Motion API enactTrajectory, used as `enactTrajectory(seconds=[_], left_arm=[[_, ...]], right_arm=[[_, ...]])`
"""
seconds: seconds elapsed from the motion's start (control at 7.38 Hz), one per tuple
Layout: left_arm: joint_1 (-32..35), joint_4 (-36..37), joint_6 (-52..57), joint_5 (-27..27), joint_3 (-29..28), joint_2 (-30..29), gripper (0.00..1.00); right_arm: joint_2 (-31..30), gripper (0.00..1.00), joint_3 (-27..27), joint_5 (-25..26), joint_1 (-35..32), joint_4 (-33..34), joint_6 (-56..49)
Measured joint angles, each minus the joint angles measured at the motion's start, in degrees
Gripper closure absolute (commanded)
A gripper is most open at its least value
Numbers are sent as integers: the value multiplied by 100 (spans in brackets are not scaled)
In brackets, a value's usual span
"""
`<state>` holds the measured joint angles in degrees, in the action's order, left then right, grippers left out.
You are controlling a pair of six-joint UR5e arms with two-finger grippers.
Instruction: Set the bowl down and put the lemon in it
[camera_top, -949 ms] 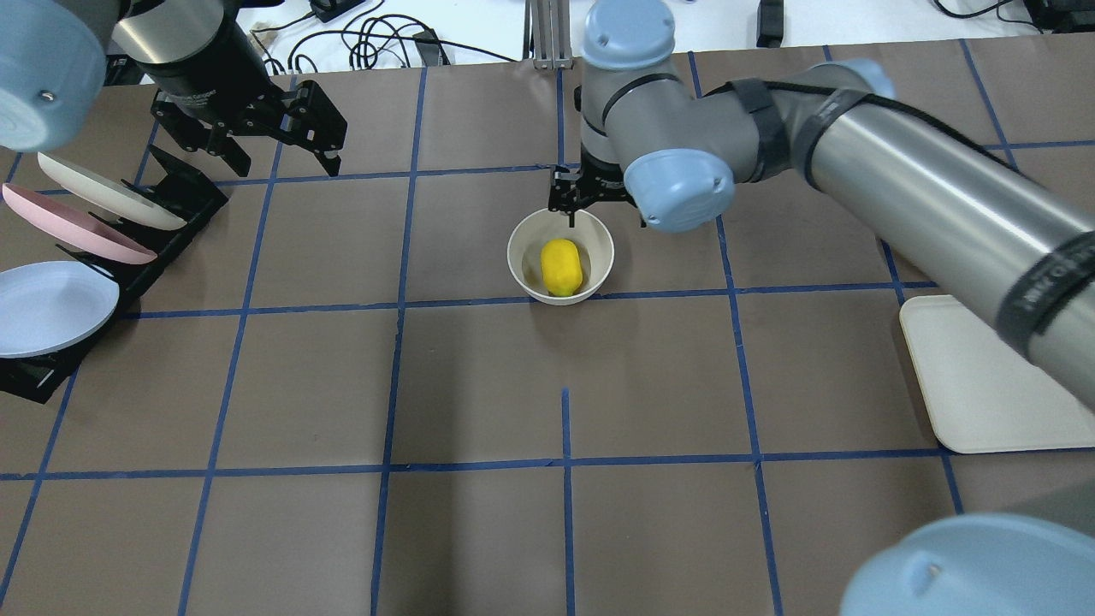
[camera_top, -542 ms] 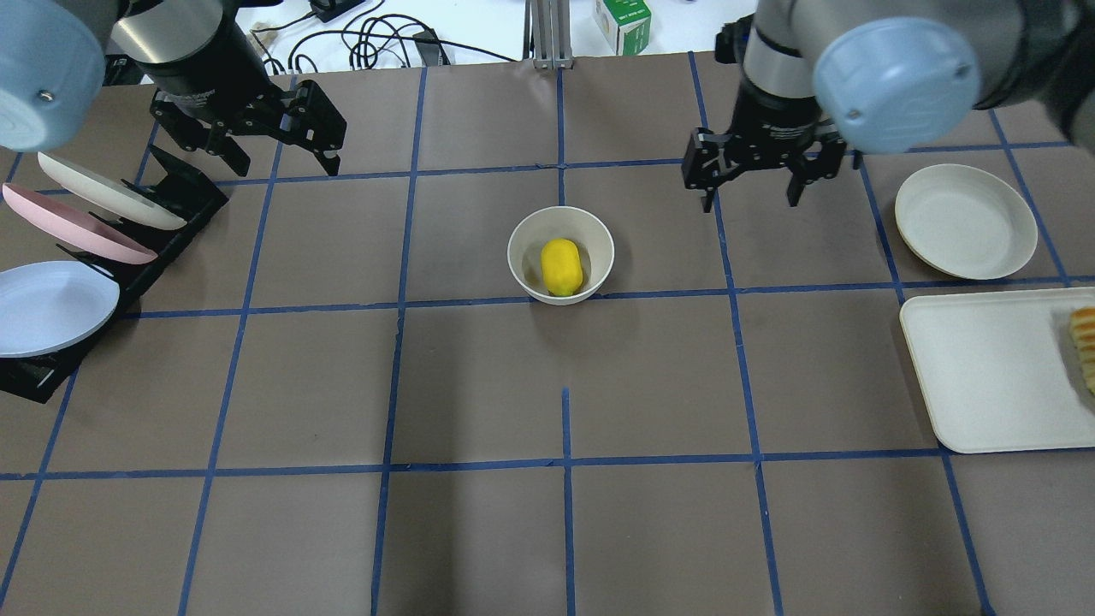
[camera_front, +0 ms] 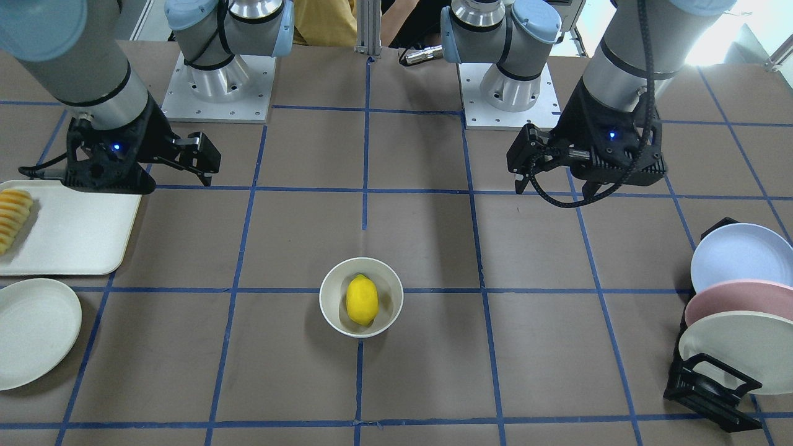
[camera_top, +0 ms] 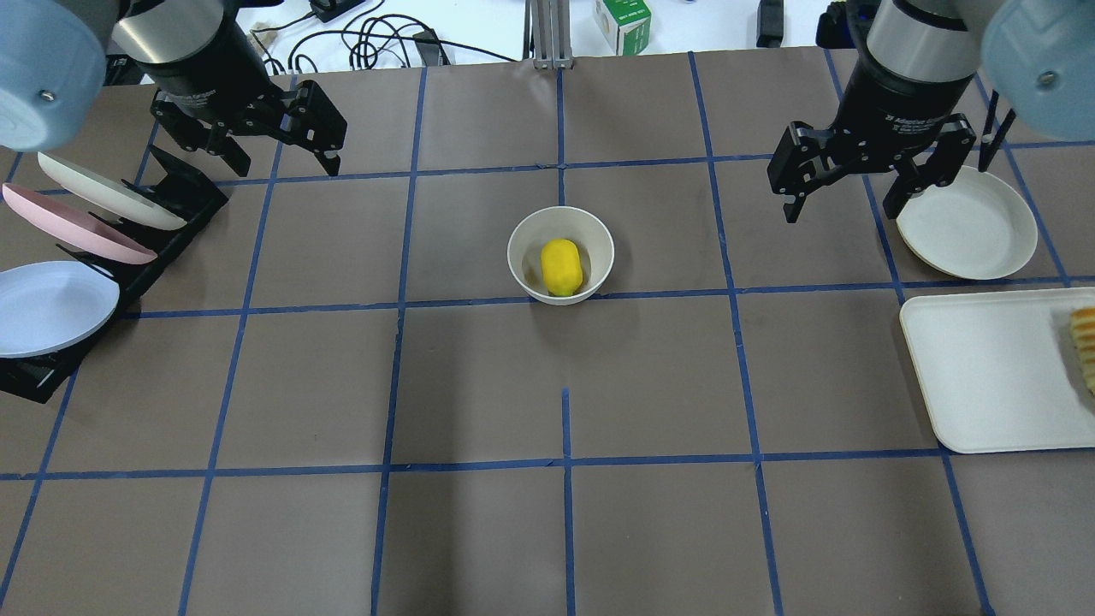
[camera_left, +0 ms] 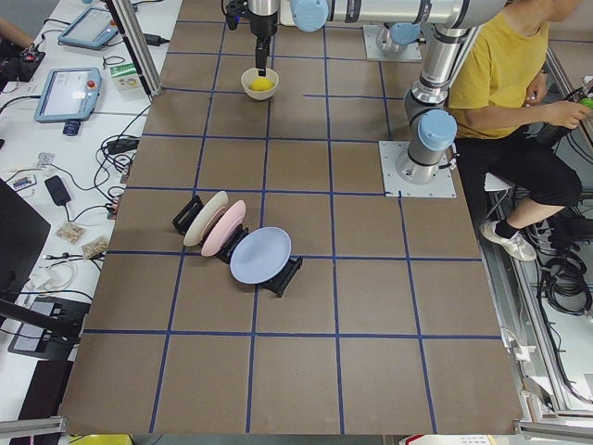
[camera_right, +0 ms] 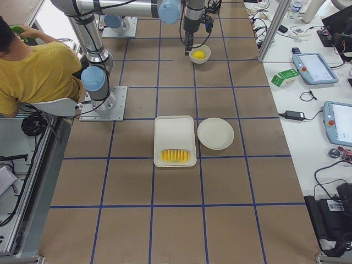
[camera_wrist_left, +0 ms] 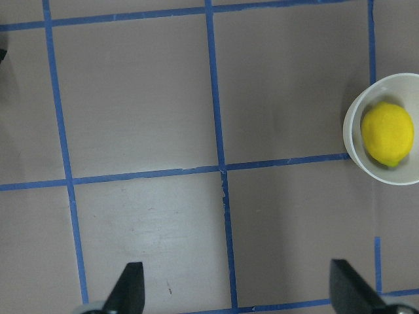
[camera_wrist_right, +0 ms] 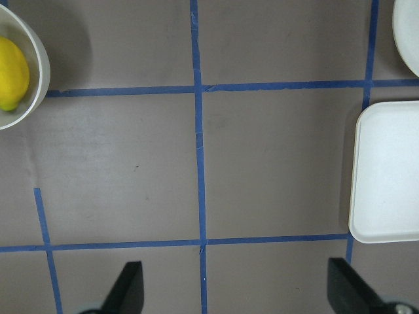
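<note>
**Lemon**: one, lying inside the bowl on its bottom.

**Bowl:** upright on the table, its edge nearest the robot meeting a blue tape line. It holds the lemon only.

**Right gripper**: well apart from the bowl, toward the robot's right. Fingers spread wide, nothing between them.

**Left gripper**: well apart from the bowl, toward the robot's left. Fingers spread wide, nothing held.

**Flat plate**: beyond the right gripper from the bowl, bare.

**Tray**: right of the bowl. It holds a row of sliced food at its end farthest from the bowl.

**Rack**: far left of the bowl. It holds three plates leaning on edge: cream, pink and blue.
</note>
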<state>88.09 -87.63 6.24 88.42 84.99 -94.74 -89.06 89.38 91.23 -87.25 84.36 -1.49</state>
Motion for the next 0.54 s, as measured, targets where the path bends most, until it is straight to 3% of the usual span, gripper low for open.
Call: enactTrajectory(seconds=[0.54], left_arm=[[3,0,0,-10,0,0,0]], right_arm=[[-74,0,-2,4,6,-58,-8]])
